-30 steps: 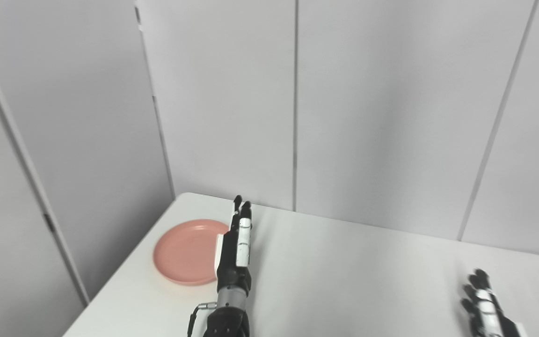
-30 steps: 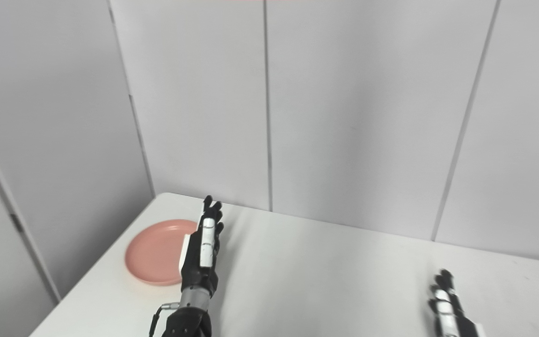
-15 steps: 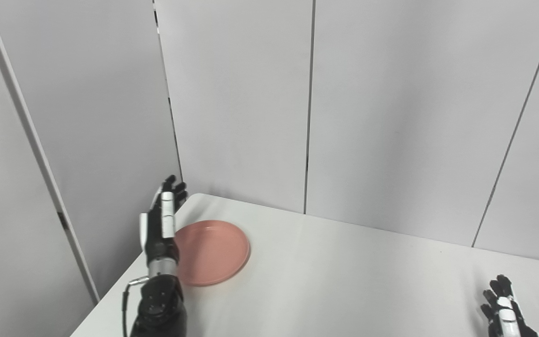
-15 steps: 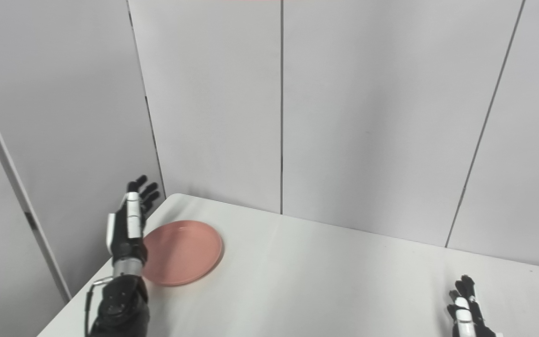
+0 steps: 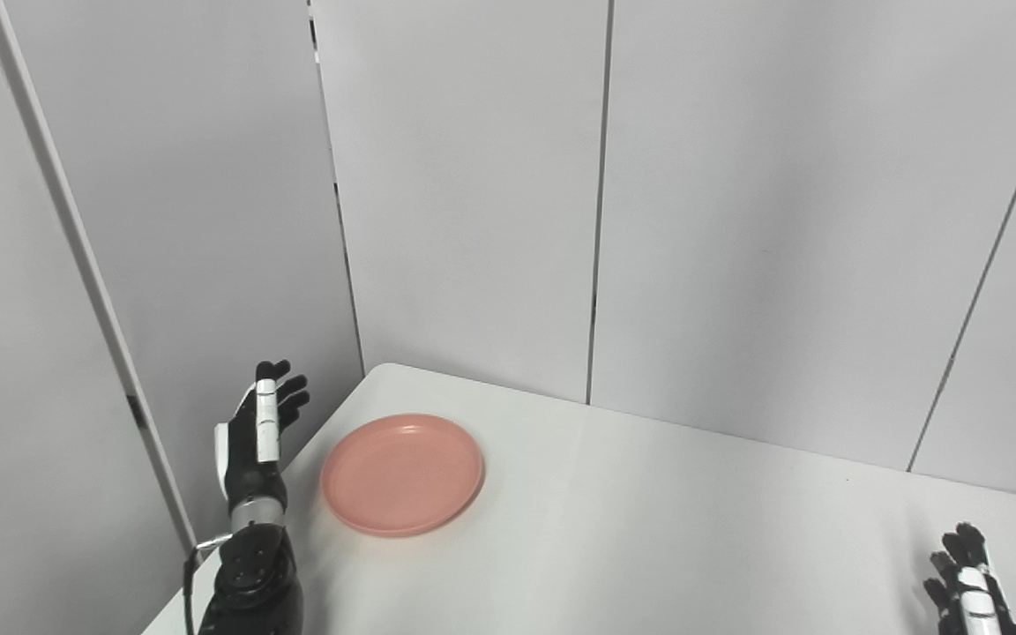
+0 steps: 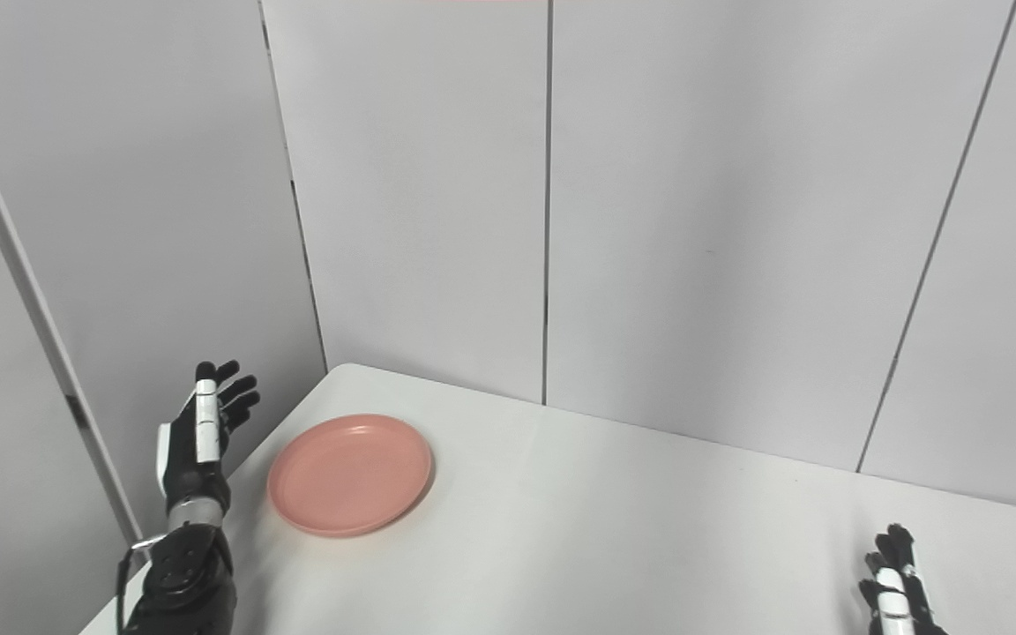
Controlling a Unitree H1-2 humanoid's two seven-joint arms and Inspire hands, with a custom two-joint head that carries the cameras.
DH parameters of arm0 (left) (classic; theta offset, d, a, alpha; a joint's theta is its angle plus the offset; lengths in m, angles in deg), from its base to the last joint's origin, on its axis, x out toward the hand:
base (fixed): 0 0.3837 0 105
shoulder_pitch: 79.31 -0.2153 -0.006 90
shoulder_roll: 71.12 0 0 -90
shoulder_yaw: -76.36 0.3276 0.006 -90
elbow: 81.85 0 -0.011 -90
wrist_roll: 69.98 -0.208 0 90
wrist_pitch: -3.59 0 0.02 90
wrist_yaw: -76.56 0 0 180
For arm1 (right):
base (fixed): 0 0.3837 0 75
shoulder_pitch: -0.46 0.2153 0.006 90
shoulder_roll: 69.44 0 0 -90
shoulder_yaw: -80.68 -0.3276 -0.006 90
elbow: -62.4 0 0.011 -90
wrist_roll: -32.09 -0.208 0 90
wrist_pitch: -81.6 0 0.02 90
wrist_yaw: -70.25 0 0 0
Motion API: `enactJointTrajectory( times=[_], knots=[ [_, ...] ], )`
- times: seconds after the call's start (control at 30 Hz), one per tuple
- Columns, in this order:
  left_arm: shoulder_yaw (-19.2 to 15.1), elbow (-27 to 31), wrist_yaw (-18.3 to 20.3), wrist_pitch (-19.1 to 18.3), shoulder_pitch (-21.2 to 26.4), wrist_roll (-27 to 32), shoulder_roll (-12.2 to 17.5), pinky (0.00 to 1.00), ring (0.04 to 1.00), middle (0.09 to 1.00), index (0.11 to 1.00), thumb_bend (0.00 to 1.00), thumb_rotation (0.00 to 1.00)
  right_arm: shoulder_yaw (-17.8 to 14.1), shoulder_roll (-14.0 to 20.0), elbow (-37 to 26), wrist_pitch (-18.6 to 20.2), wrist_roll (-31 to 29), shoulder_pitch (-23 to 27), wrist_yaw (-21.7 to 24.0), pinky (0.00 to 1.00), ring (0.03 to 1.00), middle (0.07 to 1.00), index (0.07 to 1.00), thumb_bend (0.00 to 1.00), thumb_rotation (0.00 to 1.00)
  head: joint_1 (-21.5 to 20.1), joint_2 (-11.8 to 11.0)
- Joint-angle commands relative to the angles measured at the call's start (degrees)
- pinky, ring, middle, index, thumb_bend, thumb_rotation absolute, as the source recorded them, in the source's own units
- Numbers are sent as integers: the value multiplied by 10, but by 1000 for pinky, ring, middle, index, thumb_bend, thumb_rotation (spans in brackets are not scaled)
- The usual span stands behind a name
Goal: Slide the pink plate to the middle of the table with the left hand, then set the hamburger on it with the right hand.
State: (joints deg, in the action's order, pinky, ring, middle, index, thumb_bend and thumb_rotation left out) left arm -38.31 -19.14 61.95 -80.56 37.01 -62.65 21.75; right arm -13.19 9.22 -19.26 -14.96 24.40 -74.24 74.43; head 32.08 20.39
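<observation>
The pink plate [image 5: 402, 474] lies flat near the far left corner of the white table [image 5: 649, 529]. My left hand [image 5: 257, 437] is raised upright to the left of the plate, over the table's left edge, open with fingers spread and holding nothing. A clear gap separates it from the plate's rim. My right hand [image 5: 967, 591] shows only partly at the bottom right corner, low over the table, fingers extended and apart, holding nothing. No hamburger is in either view.
Grey wall panels [image 5: 473, 220] rise right behind the table's far edge and along its left side. The table's left edge [image 6: 208, 520] runs diagonally just under my left hand.
My left hand swung from the plate's right side across to its left, past the table edge. The camera panned left, shifting the whole picture right. The plate has not visibly moved on the table.
</observation>
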Motion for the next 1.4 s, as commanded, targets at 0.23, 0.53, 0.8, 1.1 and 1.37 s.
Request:
enactJointTrajectory(
  times=[0.23,0.53,0.8,1.1,1.37],
  knots=[
    [12,-54,32,36,32,28,17,791,763,749,745,820,1000,1,-5,-38,7,-5,5,-2,1000,1000,1000,1000,520,952,0,4],
    [40,-86,46,52,34,30,-2,818,764,742,744,868,1000,1,-9,-48,11,-3,2,-6,1000,1000,1000,1000,543,950,-4,8],
    [62,-117,70,66,44,47,-18,850,774,753,756,838,1000,0,-11,-58,20,-9,1,-7,1000,1000,1000,1000,524,938,-7,12],
    [79,-132,80,77,60,51,-45,860,786,763,764,866,1000,4,-14,-74,29,1,-2,-16,1000,1000,1000,1000,499,959,-15,17],
    [105,-133,75,92,61,32,-73,823,764,745,748,861,1000,9,-11,-83,34,3,-4,-14,1000,1000,1000,1000,456,991,-28,23]
  ],
)
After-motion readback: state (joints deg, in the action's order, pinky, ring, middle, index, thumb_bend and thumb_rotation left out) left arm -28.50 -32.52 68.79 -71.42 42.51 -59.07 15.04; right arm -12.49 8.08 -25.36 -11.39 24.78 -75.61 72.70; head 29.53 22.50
